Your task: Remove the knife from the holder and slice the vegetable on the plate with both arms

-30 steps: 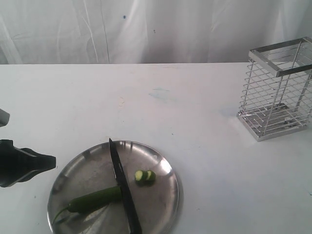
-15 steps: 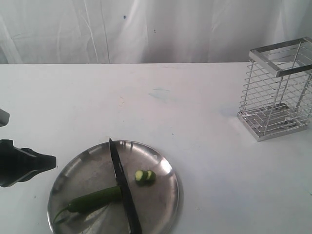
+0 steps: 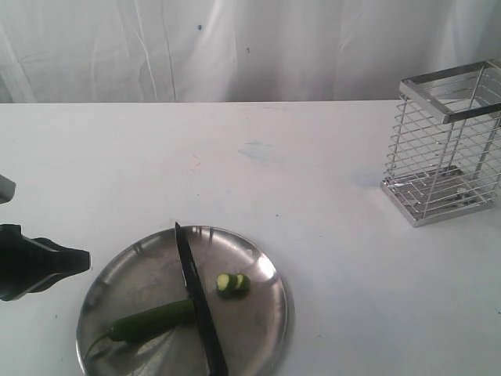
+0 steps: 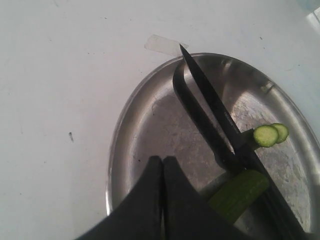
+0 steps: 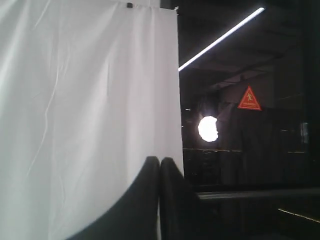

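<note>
While the knife [image 3: 197, 305] lies flat across the plate [image 3: 262, 333], its point toward the far rim, the vegetable [image 3: 153, 319] is seen on the plate's near left with its cut end against the blade. Two pale slices [image 3: 233, 283] rest just right of the blade. The holder [image 3: 446, 153] stands on the bench [image 3: 313, 180] at far right. The left gripper [image 4: 162, 167] is raised left of the plate, fingers pressed together on nothing. The right gripper [image 5: 159, 167] is likewise closed, facing a white curtain [image 5: 85, 100].
</note>
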You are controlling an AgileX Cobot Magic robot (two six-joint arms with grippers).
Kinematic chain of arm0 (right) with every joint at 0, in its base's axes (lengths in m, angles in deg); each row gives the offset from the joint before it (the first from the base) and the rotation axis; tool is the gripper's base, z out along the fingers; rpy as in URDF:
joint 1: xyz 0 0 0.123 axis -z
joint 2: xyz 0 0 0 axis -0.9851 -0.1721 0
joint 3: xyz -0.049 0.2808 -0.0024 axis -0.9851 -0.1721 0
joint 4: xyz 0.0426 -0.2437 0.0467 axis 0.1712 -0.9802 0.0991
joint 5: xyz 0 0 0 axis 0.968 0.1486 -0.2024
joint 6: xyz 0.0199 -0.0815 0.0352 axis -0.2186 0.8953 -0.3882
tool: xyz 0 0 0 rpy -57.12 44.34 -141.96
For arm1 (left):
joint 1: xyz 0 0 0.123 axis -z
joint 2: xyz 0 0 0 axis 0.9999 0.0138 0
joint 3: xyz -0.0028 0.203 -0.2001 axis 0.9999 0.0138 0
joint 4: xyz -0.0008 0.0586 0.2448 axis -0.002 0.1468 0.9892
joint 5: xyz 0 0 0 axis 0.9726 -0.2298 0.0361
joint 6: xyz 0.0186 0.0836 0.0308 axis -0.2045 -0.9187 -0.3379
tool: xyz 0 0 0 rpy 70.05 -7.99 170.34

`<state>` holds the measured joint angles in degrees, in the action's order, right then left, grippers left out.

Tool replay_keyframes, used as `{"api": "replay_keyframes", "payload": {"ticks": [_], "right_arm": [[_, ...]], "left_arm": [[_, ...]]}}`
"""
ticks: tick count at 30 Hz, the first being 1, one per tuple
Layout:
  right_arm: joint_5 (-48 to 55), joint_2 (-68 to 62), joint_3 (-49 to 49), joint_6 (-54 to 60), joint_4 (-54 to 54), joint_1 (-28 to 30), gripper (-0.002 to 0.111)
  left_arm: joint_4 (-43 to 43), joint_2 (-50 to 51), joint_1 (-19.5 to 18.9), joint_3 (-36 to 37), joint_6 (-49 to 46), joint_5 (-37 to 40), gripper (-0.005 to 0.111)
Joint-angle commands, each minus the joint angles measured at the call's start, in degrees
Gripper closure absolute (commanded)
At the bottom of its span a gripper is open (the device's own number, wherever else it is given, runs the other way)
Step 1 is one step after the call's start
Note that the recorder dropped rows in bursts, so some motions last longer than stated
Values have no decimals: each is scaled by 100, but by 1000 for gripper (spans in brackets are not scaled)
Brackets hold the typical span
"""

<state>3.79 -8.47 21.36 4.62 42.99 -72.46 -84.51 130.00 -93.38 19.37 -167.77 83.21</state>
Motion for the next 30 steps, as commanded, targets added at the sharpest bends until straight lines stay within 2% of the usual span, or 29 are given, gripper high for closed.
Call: {"api": "replay_keyframes", "payload": {"ticks": [1,4,12,17,19,30], "right_arm": [[-131,20,-763,-435,-357,37,108],[634,20,-1321,-498,-345,37,108],[2412,20,-1377,-597,-715,265,108],[3464,20,-1377,-2401,-2178,262,108],[3414,20,-1377,-2707,-2336,260,108],[3397,20,-1377,-2708,-2336,260,108]], "left_arm": [[-120,-35,33,28,-25,100,107],[-120,-35,33,28,-25,100,107],[-120,-35,33,28,-25,100,107],[-120,-35,33,28,-25,100,107],[-120,-35,33,28,-25,100,107],[-120,-35,33,34,-25,94,107]]}}
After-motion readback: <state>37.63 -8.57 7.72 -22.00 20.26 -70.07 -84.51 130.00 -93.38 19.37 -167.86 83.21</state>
